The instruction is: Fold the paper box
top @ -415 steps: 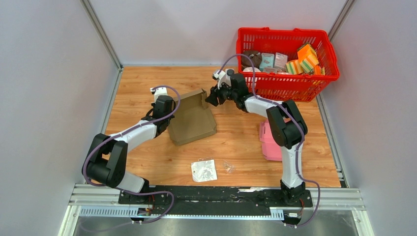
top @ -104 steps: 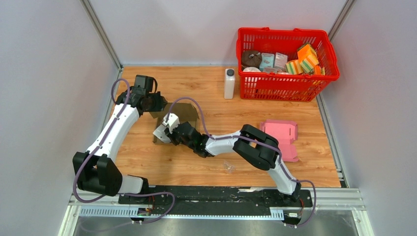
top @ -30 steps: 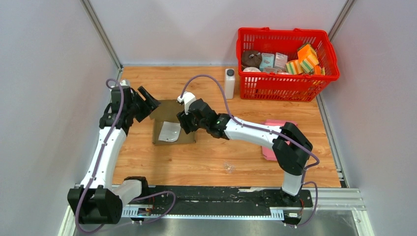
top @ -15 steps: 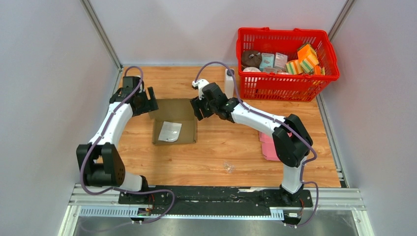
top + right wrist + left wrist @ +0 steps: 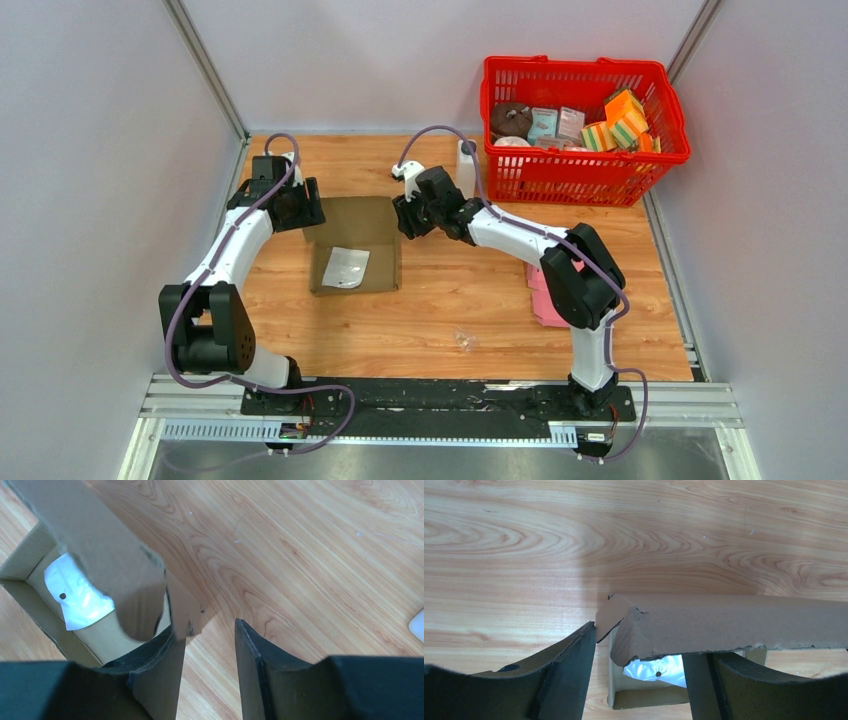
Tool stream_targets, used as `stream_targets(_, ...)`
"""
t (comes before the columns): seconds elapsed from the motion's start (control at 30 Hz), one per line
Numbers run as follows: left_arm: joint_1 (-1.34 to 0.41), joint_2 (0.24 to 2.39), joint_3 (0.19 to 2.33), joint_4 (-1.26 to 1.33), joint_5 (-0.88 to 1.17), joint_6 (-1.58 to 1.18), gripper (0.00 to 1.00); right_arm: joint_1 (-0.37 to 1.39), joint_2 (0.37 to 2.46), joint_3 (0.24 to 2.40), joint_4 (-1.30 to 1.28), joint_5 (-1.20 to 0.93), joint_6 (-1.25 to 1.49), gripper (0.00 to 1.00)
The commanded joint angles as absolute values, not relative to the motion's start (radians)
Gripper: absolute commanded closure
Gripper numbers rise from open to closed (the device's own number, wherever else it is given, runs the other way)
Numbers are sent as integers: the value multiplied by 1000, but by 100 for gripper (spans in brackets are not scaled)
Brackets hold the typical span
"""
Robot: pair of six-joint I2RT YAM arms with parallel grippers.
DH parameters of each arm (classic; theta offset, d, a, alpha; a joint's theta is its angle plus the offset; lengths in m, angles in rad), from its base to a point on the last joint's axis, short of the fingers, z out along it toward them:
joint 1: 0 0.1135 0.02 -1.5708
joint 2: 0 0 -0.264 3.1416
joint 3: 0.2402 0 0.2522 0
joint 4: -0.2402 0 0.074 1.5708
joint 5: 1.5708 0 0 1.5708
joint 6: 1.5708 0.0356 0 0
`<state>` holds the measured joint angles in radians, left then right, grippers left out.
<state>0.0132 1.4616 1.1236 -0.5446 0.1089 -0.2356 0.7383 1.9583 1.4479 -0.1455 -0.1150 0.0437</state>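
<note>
The box (image 5: 355, 245) is seen on the table (image 5: 480, 290), left of centre, its lid (image 5: 358, 218) partly raised. The left pincer (image 5: 306, 207) and right pincer (image 5: 404, 218) are held released at the lid's two far corners.

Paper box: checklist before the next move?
1. Left gripper open, with a lid corner between its fingers: ok.
2. Right gripper open, nothing clamped: ok.
3. Plastic bag inside paper box: ok.
4. Lid closed: not ok, the inside is uncovered.
5. Side tab tucked in: cannot tell.
</note>
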Motion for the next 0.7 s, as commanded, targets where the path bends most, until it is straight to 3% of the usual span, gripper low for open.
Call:
stream_targets(0.0, 17, 1448, 1138, -485, 152, -209, 26, 744, 1934, 1471, -74, -149, 23, 55)
stream_targets(0.1, 18, 1442, 1141, -494, 146, -203, 30, 744, 1925, 1460, -55, -143, 29, 52)
stream_targets(0.17, 18, 1434, 1137, -488, 143, -201, 44, 744, 1937, 1479, -60, -147, 32, 53)
stream_targets(0.23, 17, 1431, 1127, -476, 147, -210, 53, 750, 1947, 1491, -64, -153, 44, 57)
stream_targets(0.47, 17, 1436, 1112, -454, 166, -239, 69, 792, 1936, 1496, -67, -2, 49, 74)
stream_targets(0.5, 15, 1424, 1108, -454, 163, -244, 68, 792, 1934, 1494, -69, 32, 49, 74)
stream_targets(0.63, 17, 1375, 1088, -486, 77, -276, 27, 792, 1939, 1520, -115, 43, 29, 79)
stream_targets(0.67, 17, 1367, 1086, -495, 65, -270, 23, 790, 1939, 1522, -115, 35, 22, 82)
